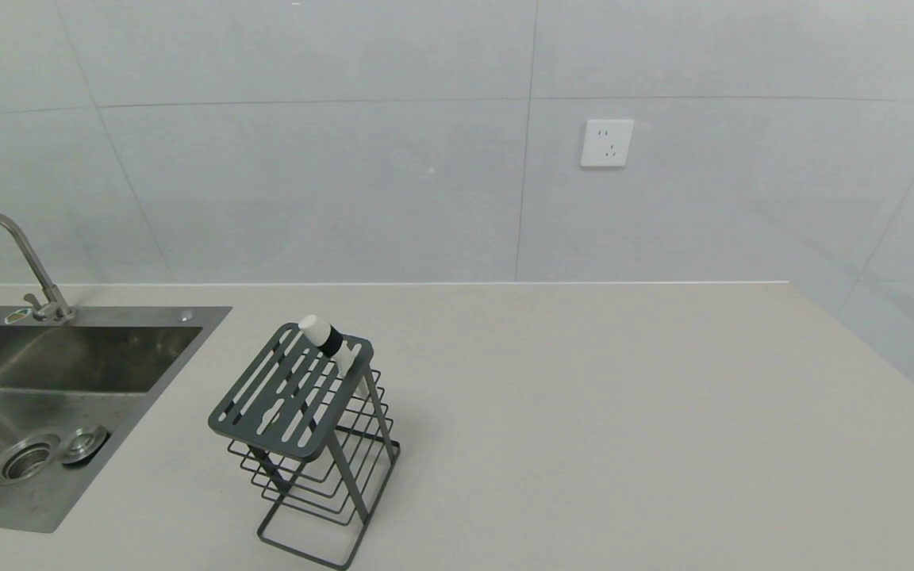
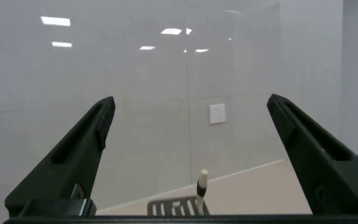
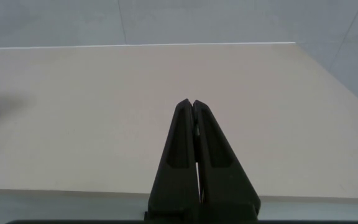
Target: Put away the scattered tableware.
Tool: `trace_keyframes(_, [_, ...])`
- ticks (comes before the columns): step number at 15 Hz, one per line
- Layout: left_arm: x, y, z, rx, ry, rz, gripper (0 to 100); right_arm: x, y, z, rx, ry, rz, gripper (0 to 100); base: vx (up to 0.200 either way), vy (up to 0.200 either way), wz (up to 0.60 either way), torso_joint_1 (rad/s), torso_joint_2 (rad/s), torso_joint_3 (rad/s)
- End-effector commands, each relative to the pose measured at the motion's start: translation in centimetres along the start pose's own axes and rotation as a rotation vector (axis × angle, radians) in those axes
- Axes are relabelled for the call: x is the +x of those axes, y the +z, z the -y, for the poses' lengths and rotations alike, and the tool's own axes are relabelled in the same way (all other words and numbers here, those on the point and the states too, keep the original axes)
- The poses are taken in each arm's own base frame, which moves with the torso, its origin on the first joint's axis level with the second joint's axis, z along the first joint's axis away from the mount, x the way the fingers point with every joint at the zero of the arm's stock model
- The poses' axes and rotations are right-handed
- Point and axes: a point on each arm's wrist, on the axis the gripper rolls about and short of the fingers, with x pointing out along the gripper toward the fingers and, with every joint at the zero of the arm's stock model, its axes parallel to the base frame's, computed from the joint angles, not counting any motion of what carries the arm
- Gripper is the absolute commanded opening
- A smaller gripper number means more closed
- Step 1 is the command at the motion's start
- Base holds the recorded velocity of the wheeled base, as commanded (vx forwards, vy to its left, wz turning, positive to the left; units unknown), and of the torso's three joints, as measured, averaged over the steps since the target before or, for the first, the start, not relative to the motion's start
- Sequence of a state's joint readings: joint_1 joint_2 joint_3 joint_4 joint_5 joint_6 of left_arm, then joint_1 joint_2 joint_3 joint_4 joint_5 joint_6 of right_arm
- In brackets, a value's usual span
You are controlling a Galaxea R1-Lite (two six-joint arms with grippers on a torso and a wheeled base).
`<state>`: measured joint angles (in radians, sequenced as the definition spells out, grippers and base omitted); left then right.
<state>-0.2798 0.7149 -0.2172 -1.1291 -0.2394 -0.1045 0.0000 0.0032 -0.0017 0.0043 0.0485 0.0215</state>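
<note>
Pointing out over the table (image 3: 104, 93), the right hand (image 3: 192, 106) has its two fingers pressed flat together. The left hand (image 2: 191, 101) is aimed at the wall with its fingers spread wide. Low between them that wrist view catches the top of the one dark wire rack (image 2: 173, 206) and the pale end of the one utensil (image 2: 202, 183). In the head view the utensil stands tilted in a slot at the rack's far corner, near one sink (image 1: 68, 357) with one faucet (image 1: 32, 266). One outlet (image 1: 606, 143) sits on the wall behind.
</note>
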Motion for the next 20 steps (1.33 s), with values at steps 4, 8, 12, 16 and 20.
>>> trace_keyframes(4, [-11.3,-3.1,3.1,0.113,0.148,-0.032,100,0.0,0.0,0.0,0.0,0.001,0.0,0,0.0,0.0,0.0,0.0,0.0,0.0])
trace_keyframes(8, [-11.8,-4.9,3.3,0.259,0.271,-0.171,100,0.0,0.0,0.0,0.0,0.001,0.0,0,0.0,0.0,0.0,0.0,0.0,0.0])
trace_keyframes(12, [-12.5,-6.9,2.7,0.245,0.42,-0.366,100,0.0,0.0,0.0,0.0,0.001,0.0,0,0.0,0.0,0.0,0.0,0.0,0.0])
trace_keyframes(16, [-14.3,-9.8,2.7,0.106,0.494,-0.691,100,0.0,0.0,0.0,0.0,0.001,0.0,0,0.0,0.0,0.0,0.0,0.0,0.0])
trace_keyframes(20, [-14.2,-9.8,2.6,0.111,0.508,-0.675,100,0.0,0.0,0.0,0.0,0.001,0.0,0,0.0,0.0,0.0,0.0,0.0,0.0])
